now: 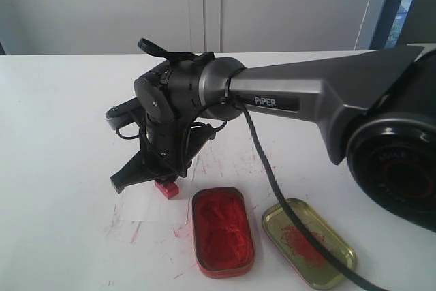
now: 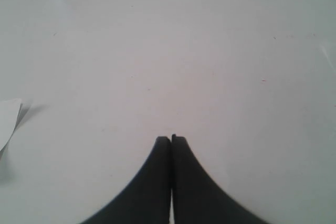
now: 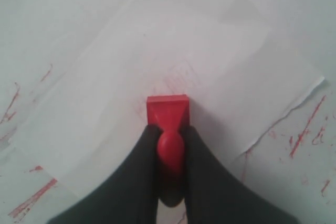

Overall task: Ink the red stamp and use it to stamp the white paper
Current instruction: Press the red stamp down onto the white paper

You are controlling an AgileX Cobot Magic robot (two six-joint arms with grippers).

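Observation:
My right gripper (image 3: 169, 129) is shut on the knob of the red stamp (image 3: 167, 109), whose blocky base rests on or just above the white paper (image 3: 131, 77); a faint red print shows on the sheet just past it. In the exterior view the same stamp (image 1: 167, 187) pokes out below the right gripper (image 1: 163, 175), left of the red ink tin (image 1: 223, 231). The paper is hard to tell from the white table there. My left gripper (image 2: 171, 139) is shut on nothing over bare table and does not appear in the exterior view.
The gold tin lid (image 1: 308, 243) with red smears lies right of the ink tin. A black cable (image 1: 272, 182) hangs from the right arm across the lid. Red ink streaks (image 1: 136, 226) mark the table. A paper corner (image 2: 8, 121) shows at the left wrist view's edge.

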